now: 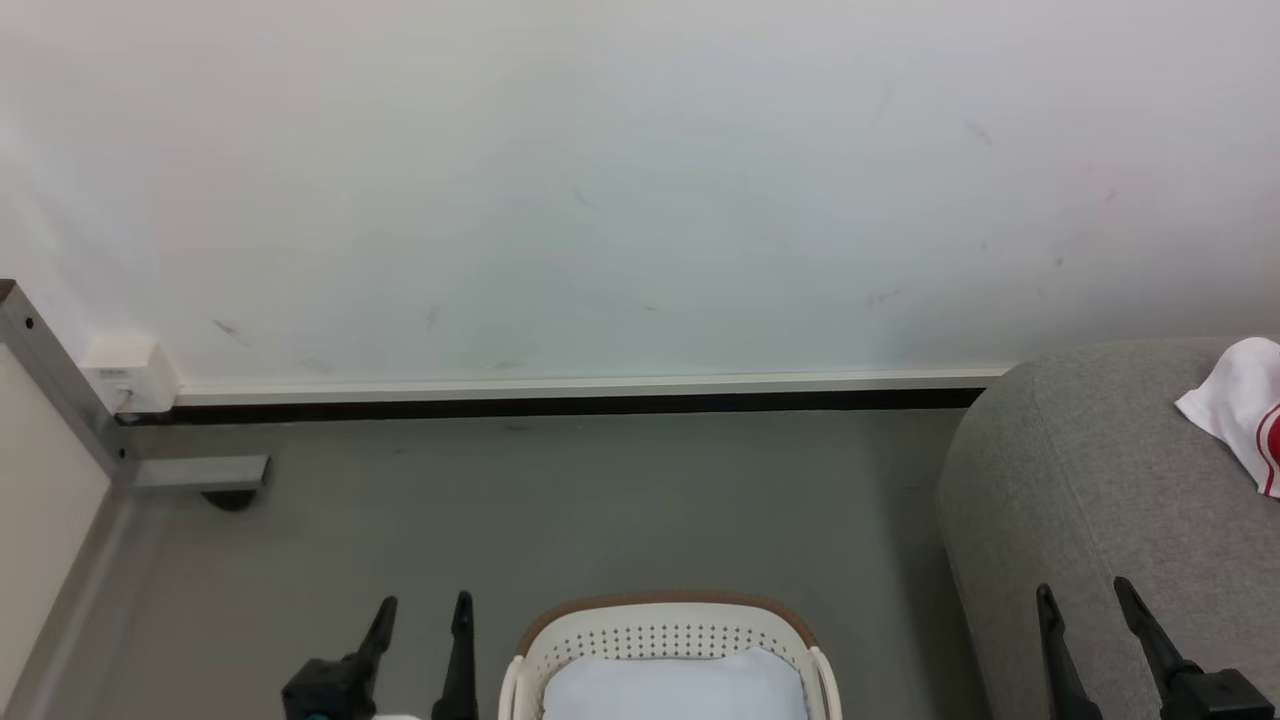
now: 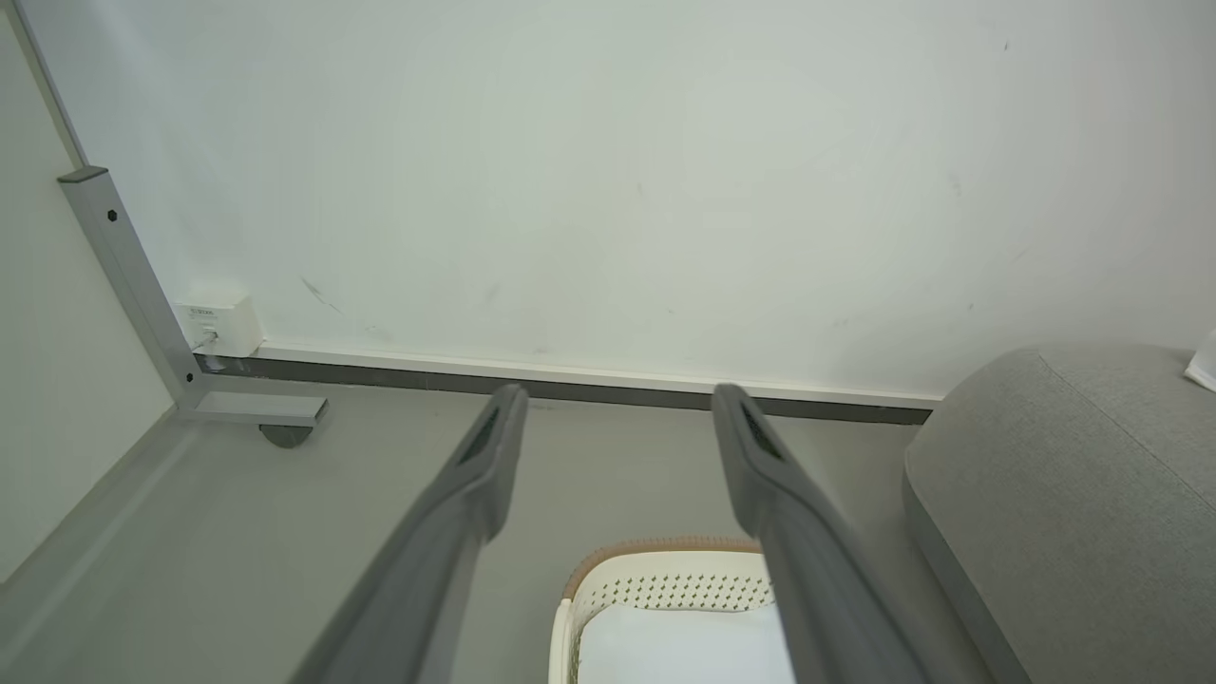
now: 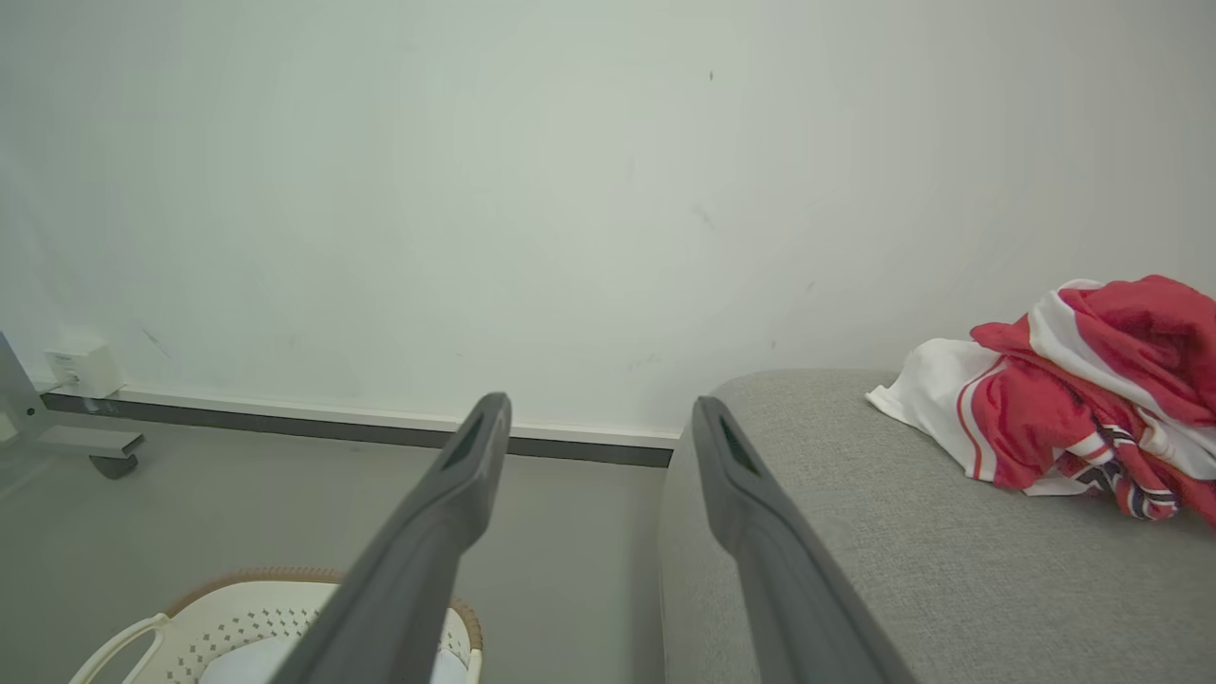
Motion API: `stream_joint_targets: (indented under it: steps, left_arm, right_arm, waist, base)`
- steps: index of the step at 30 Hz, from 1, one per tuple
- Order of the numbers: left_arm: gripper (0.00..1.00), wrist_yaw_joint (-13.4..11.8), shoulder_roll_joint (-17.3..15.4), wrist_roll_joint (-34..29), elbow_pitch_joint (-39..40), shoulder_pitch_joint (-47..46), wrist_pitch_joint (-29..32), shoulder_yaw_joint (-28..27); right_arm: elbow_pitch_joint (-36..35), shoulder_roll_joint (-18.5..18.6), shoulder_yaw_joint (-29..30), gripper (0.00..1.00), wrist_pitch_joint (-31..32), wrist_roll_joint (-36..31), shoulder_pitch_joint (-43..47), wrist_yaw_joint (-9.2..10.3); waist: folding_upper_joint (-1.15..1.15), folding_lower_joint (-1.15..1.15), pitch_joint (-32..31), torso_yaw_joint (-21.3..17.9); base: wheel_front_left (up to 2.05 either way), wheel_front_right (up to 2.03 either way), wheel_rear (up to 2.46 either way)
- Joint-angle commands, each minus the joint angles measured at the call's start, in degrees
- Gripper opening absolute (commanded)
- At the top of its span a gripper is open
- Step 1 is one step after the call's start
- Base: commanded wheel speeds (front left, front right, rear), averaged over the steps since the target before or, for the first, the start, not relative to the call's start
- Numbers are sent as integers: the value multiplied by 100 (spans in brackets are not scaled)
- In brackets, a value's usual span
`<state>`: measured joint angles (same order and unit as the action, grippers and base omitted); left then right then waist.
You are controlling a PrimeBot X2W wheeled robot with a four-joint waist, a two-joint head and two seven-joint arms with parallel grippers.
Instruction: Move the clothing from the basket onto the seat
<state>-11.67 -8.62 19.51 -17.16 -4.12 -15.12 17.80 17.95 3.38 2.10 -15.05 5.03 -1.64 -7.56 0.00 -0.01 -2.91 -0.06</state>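
Seemingly little is left to carry, so the hazards are mostly of doing too much. At 9 o'clock in the head view a grey metal frame foot (image 1: 200, 472) with its caster stands on the floor near the wall, well apart from both claws.

At 7 o'clock the left claw (image 1: 425, 598) hangs spread wide with nothing in it, just beside the white laundry basket (image 1: 660, 606) at 6 o'clock. A careless swing toward 3 o'clock would clip the basket's near handle and shove or tip it.

Inside the basket a smooth pale sheet (image 1: 675, 685) is what shows. The basket's lower part is cut off by the picture edge, so I cannot tell whether a garment lies beneath. A reach made on that doubt could pinch the sheet instead and drag it to the sofa.

At 5 o'clock the right claw (image 1: 1082, 586) is likewise spread and empty, poised over the rounded end of the grey sofa (image 1: 1080, 470). The red and white basketball garments (image 3: 1073, 399) lie heaped on the sofa at 3 o'clock, apart from that claw. Should the right claw sweep that way, a finger could snag the loose fabric and pull it off the sofa onto the floor.
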Motion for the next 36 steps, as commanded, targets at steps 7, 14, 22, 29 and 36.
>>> stream_joint_targets:
  steps: [7,14,22,29,36]
  left_arm:
    - [100,187,137,-279,-26,108,-4,-266]
    - [100,406,241,-460,-78,102,-4,-469]
    - [100,647,351,-600,-175,137,-4,-623]
    - [100,784,432,-712,-261,119,-4,-700]
    - [100,835,483,-756,-382,117,-4,-760]
  right_arm:
    - [136,-35,-25,100,-18,19,-68,15]
    - [157,-48,-66,100,-18,73,-41,15]
    - [158,-48,-55,100,-18,120,-22,15]
    - [172,-49,-73,100,-18,153,-27,15]
    - [193,-48,-43,100,-18,145,-18,15]
  waist:
    - [0,1,-20,102]
    - [0,1,6,120]
    - [0,1,13,70]
    - [0,1,28,28]
    - [0,1,5,29]
  base:
    - [0,0,0]
    - [0,0,0]
    - [0,0,0]
    - [0,0,0]
    - [0,0,0]
